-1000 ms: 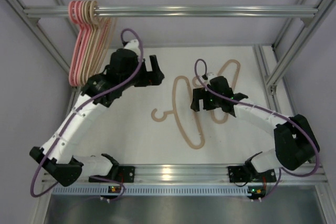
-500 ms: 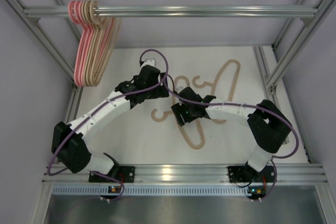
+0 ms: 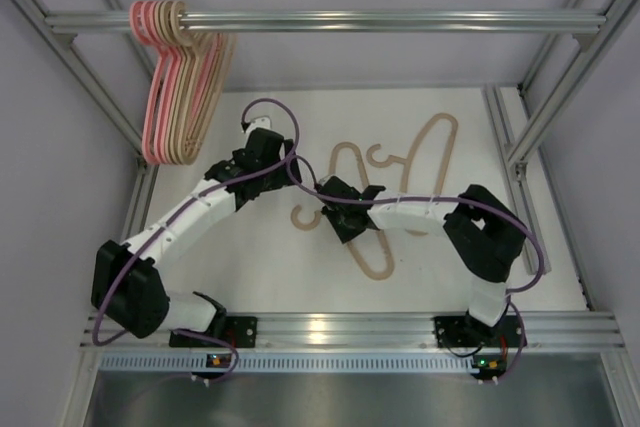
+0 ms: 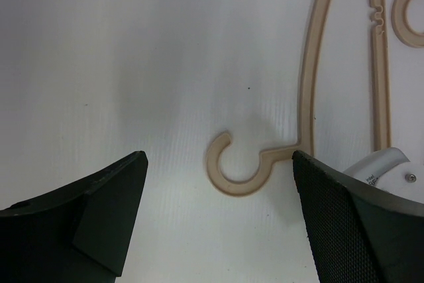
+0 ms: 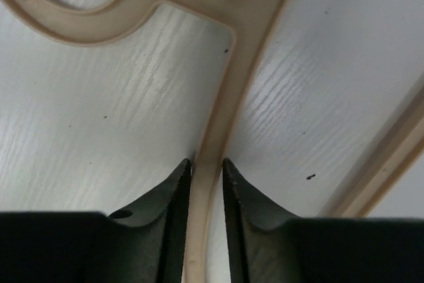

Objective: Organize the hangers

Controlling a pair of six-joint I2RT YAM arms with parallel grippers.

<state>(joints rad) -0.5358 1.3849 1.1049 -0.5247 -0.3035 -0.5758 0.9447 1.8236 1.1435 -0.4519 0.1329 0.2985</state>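
Several pink and beige hangers (image 3: 180,87) hang bunched on the silver bar's left end. Two beige hangers lie flat on the white table. The nearer hanger (image 3: 350,162) has its hook pointing left. My right gripper (image 3: 333,219) is down on it; in the right wrist view the right gripper (image 5: 207,167) is shut on the hanger's thin arm (image 5: 245,51) just below the hook. My left gripper (image 3: 283,179) hovers open above the same hanger's hook. In the left wrist view that hook (image 4: 233,171) lies between the wide-apart fingers of the left gripper (image 4: 218,157).
The second beige hanger (image 3: 440,137) lies to the right, its hook (image 4: 401,14) near the first one's top. The silver bar (image 3: 400,20) spans the back. Aluminium frame posts (image 3: 540,117) flank the table, and a rail (image 3: 340,327) runs along the near edge.
My right arm swung left and down onto the nearer hanger and its jaws closed on the hanger's arm. My left arm came away from the hung bunch toward the hook, jaws still open.
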